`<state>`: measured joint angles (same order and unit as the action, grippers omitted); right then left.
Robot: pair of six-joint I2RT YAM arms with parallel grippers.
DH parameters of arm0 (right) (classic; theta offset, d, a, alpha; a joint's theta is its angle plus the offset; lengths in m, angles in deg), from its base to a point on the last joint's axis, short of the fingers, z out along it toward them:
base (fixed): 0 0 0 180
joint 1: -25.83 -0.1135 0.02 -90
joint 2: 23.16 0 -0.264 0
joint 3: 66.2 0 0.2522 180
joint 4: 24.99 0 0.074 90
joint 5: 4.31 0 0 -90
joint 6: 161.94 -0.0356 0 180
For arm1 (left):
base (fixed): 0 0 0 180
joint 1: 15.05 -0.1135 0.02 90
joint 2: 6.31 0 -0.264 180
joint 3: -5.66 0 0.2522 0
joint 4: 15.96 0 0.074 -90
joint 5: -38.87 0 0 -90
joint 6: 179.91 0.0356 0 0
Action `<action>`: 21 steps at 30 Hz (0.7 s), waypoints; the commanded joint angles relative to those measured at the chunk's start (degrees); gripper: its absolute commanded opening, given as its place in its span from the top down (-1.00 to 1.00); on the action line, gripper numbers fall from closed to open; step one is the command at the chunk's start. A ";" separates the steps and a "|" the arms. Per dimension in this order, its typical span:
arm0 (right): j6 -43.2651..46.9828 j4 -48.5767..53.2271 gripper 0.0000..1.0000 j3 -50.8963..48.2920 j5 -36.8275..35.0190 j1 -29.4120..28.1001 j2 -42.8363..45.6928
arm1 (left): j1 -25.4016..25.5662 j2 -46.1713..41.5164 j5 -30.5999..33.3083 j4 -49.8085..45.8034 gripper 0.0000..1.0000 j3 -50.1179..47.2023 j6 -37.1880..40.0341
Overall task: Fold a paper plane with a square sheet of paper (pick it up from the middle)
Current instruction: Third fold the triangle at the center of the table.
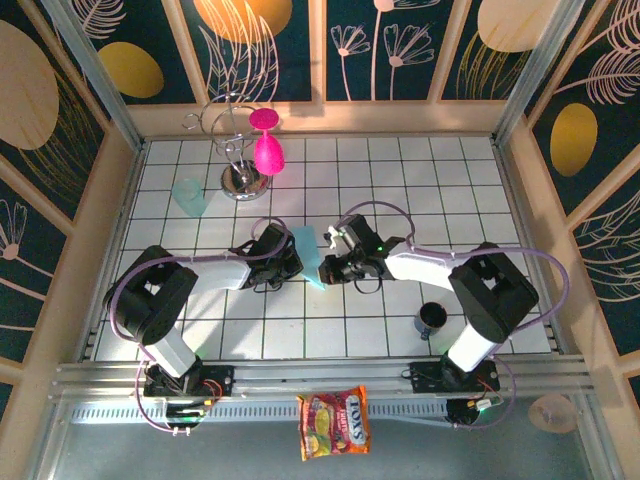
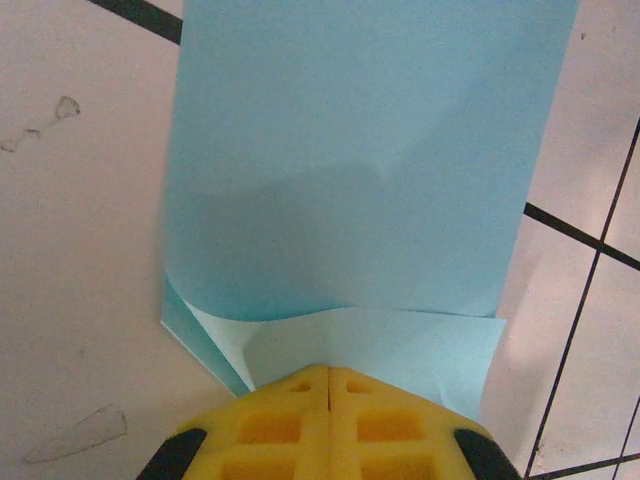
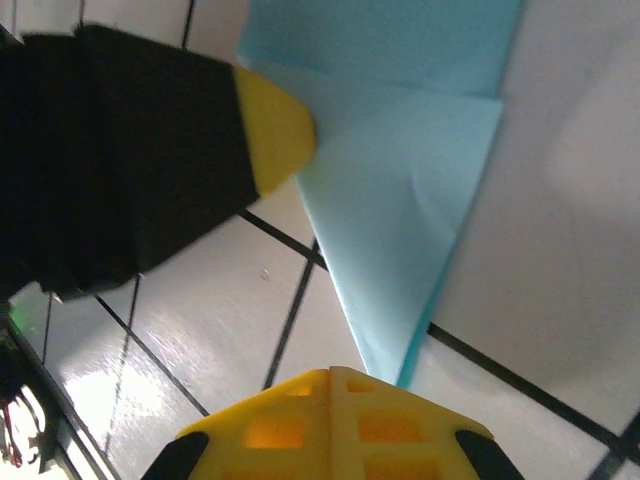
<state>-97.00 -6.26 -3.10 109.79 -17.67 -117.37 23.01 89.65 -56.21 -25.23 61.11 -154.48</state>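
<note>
The light-blue sheet of paper (image 1: 306,243) lies on the tiled table, folded narrow, with its near end tapering to a point like a rough paper plane. In the left wrist view the paper (image 2: 350,150) shows a top layer curling over a lower flap. My left gripper (image 2: 328,368) is shut, its yellow tips resting on that flap's edge. In the right wrist view the paper (image 3: 400,200) narrows to a point that runs under my shut right gripper (image 3: 330,372). The left arm's yellow fingertip (image 3: 275,130) touches the paper's side. From above, both grippers meet at the paper, left (image 1: 290,262) and right (image 1: 326,268).
One pink goblet hangs on a wire rack (image 1: 238,180) at the back. A pale-teal cup (image 1: 188,196) stands left of it. A dark cup (image 1: 432,318) sits near the right arm's base. A snack packet (image 1: 334,422) lies off the table's front edge.
</note>
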 commanded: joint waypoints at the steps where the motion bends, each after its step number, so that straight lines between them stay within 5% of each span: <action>1: -1.48 -1.33 0.92 2.32 0.59 -0.22 -2.66 | 0.06 1.83 0.68 -2.99 0.90 0.22 0.76; 21: -2.05 2.12 1.00 2.75 -1.75 -0.35 -11.53 | 0.10 -5.18 -1.68 0.17 0.86 2.32 5.57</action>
<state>-98.45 -7.75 -0.76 110.20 -17.67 -126.31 23.01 87.88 -56.74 -26.51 62.36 -151.68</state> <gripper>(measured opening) 0.054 0.069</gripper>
